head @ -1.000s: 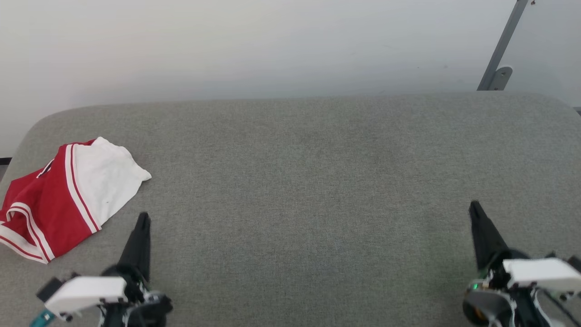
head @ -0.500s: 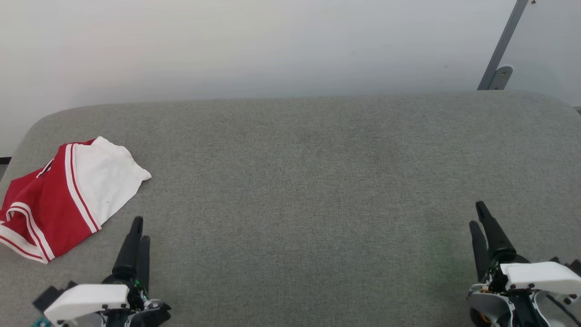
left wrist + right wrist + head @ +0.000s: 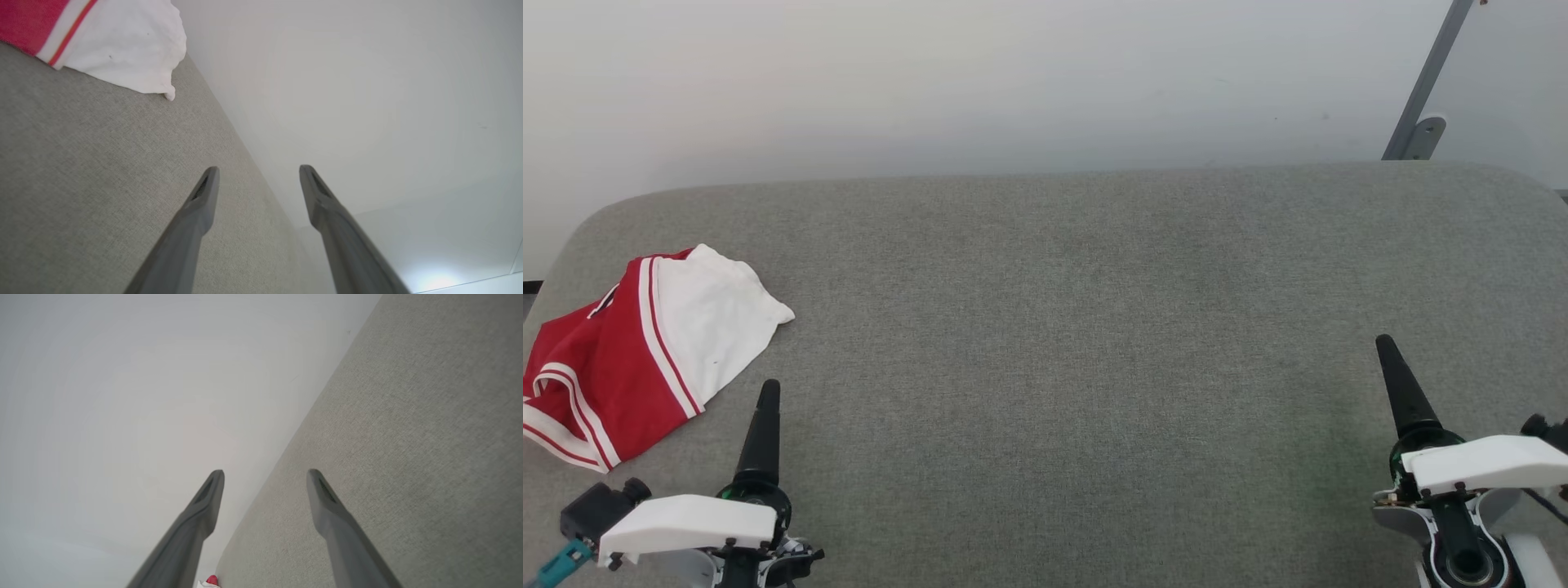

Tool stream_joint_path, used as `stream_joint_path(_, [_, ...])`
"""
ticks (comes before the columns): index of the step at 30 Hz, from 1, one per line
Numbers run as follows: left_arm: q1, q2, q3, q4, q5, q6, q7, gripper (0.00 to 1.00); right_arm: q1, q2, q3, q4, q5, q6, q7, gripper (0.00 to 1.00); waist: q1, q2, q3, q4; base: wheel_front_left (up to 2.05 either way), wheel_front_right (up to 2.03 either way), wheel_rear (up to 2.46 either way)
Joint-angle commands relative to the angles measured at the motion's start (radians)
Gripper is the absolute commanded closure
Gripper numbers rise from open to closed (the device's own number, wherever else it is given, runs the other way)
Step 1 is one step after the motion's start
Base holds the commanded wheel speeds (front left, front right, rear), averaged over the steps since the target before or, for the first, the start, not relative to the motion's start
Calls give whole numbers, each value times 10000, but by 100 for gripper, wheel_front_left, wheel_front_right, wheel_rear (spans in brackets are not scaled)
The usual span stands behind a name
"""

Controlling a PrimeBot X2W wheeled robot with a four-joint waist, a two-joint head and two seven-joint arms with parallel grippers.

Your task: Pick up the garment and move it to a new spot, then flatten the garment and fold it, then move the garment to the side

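The garment (image 3: 637, 351), red with a white section and white-and-red striped trim, lies crumpled near the far left edge of the grey fabric surface (image 3: 1062, 327). My left gripper (image 3: 766, 392) hovers just right of and below it, not touching. In the left wrist view the gripper (image 3: 258, 169) is open and empty, and the garment's white part (image 3: 114, 45) sits at the upper left. My right gripper (image 3: 1385, 347) is far off at the lower right. The right wrist view shows this gripper (image 3: 265, 472) open and empty, with a speck of the garment (image 3: 211, 580) by the bottom edge.
A pale wall (image 3: 1013, 82) rises right behind the surface's rounded far edge. A grey metal strut with a bracket (image 3: 1421, 122) leans at the top right. The garment lies close to the left edge of the surface.
Both grippers have gone from shut to open. Both wrists have turned, so each now shows one finger in the head view. The garment has not moved.
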Motion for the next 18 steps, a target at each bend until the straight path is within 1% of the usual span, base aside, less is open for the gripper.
stream_joint_path(1, [-339,73,30,-193,650,25,-130,0,-342,-138,-12,-127,-587,1,-139,0,0,0,6,-2,0,0,0])
stream_joint_path(3, [-348,34,77,-232,1163,50,-211,0,-366,-157,-3,-147,-1127,1,-219,0,0,0,11,-5,0,0,0])
stream_joint_path(4, [-346,32,94,-301,1709,81,-288,0,-400,-174,-24,-171,-1633,1,-297,0,0,0,18,-7,0,0,0])
stream_joint_path(7, [-335,24,94,-378,2433,121,-404,0,-432,-242,-16,-203,-2501,1,-414,0,0,0,32,-7,0,0,0])
stream_joint_path(12, [-360,82,-31,-432,3538,162,-586,0,-520,-220,-136,-26,-3873,1,-595,0,0,0,44,-1,0,0,0])
stream_joint_path(18, [-347,126,-162,-477,4558,264,-790,0,-654,-241,-171,-68,-5338,1,-801,0,0,0,51,-10,0,0,0])
